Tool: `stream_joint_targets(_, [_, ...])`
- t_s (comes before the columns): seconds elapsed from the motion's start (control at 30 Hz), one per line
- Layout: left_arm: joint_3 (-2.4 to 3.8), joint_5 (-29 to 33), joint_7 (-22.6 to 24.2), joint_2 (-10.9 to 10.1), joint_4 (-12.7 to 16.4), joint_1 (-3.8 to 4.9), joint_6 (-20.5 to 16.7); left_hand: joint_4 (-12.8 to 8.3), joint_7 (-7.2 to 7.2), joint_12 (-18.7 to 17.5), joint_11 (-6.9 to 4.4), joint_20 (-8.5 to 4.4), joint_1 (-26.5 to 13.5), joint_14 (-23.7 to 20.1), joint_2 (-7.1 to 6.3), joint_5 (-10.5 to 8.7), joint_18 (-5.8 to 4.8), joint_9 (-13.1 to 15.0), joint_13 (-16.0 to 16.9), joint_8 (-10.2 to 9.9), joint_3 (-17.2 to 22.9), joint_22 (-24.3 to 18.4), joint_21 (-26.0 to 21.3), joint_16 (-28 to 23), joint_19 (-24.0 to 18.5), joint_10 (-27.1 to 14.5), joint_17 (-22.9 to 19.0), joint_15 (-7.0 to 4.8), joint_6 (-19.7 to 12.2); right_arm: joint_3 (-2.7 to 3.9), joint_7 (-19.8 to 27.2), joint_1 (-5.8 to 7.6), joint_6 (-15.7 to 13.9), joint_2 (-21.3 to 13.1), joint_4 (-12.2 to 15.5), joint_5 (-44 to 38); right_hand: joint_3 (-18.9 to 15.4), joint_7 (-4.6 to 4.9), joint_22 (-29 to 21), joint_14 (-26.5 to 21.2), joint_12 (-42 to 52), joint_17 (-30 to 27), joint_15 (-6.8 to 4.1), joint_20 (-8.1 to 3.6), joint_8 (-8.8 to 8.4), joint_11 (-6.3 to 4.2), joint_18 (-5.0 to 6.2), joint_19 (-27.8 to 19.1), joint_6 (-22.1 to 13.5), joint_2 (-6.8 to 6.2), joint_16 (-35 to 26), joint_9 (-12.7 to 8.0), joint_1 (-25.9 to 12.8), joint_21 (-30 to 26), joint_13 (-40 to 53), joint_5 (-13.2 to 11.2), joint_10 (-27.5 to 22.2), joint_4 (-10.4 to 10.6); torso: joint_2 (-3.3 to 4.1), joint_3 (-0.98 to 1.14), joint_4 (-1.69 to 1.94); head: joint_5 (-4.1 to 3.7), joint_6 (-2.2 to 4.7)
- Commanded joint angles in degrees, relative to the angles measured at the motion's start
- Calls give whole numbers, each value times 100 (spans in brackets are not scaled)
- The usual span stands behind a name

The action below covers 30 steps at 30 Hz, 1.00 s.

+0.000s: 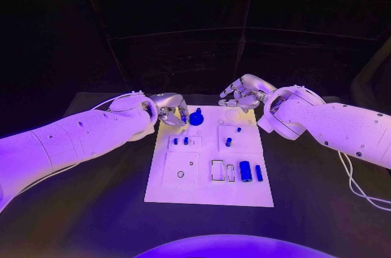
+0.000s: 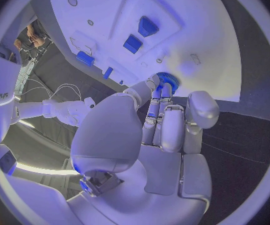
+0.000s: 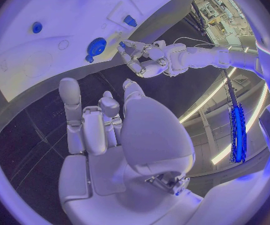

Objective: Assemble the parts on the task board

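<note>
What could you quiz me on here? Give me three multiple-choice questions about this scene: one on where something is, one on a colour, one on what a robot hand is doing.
1. Where on the task board is the round blue gear?
A. at its far end, by the left robot hand
B. at its near edge
C. off the board, on the table

2. What colour are the small parts on the board?
A. red
B. blue
C. yellow

3. What is the right robot hand doing?
A. gripping the gear
B. pressing a part into the board
C. hovering with nothing in it

Answers: 1 A, the gear sits at the far end beside the left robot hand. 2 B, every piece is blue. 3 C, its fingers are spread above the far edge.
</note>
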Motion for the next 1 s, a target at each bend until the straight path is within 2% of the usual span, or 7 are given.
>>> stream_joint_targets(0.03, [6,70,-79,4,-20,2,364,21,-14,-19,-7,17,-63,39,3,8,-84,-6,-12,-39,11,-13,5,6,-11,48,-9,-8,40,3,44,9,14,6,4,10,11,-10,-5,183,-31,-5,-19,-2,21,-9,95,-34,-49,56,-35,-7,8,-30,-5,7,-32,20,0,4,-7,1,-3])
stream_joint_targets(0.47, [4,11,-53,20,-118,-93,487,15,-20,-35,-11,16,-75,34,-22,8,-80,-10,-20,-49,1,-24,-8,1,-22,62,-21,-11,49,3,48,9,13,6,10,10,11,-10,-5,183,-31,-5,-19,-2,21,-9,95,-34,-49,56,-35,-7,8,-30,-5,7,-32,20,0,3,-4,-16,-15])
stream_joint_targets(1.0, [4,9,20,45,-105,-121,405,17,-25,-48,-13,15,-88,31,-36,8,-77,-14,-26,-57,-7,-29,-15,-1,-28,73,-27,-12,58,3,50,9,17,12,6,10,12,-9,-13,183,-30,-9,-19,-2,23,-9,96,-36,-50,63,-39,-6,14,-37,-6,9,-32,23,-1,3,-1,-12,-31])
